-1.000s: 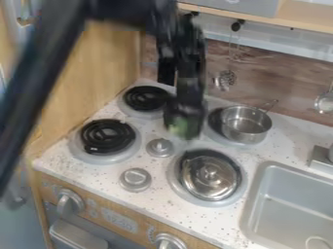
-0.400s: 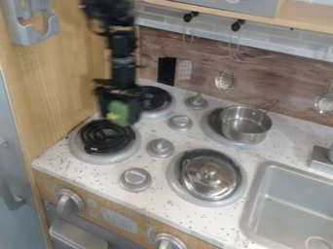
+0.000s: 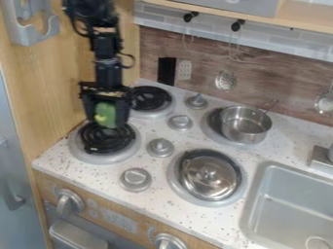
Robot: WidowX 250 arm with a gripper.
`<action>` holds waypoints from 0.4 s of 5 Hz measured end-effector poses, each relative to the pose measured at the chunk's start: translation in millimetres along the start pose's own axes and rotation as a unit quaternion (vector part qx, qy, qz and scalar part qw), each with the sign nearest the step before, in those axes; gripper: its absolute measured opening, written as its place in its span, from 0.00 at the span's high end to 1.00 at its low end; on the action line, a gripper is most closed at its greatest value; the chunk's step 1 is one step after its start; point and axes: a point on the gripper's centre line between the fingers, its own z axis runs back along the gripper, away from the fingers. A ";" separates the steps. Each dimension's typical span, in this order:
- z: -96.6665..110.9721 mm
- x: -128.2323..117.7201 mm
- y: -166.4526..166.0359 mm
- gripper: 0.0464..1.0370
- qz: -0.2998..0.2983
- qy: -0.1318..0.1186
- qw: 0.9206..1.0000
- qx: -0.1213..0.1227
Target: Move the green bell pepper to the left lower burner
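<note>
My gripper hangs at the upper left of the camera view, above the rear part of the left lower burner. It is shut on the green bell pepper, which sits between its two fingers. The pepper appears to be a little above the burner's black coil; whether it touches the coil I cannot tell. Part of the coil's far side is hidden behind the gripper and the pepper.
Behind lies the left upper burner. A metal pot stands on the right upper burner, and a metal lid rests on the right lower one. Several grey knobs rise between the burners. The sink is at right; a wooden wall borders the left.
The arm has moved left from the middle of the stove to the left lower burner, carrying the pepper in the gripper. Pot and lid have stayed where they were.
</note>
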 end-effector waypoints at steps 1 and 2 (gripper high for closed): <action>-13.2 0.3 1.3 0.09 -0.002 0.014 1.000 -0.006; -10.6 4.3 2.0 0.02 -0.005 0.007 1.000 -0.004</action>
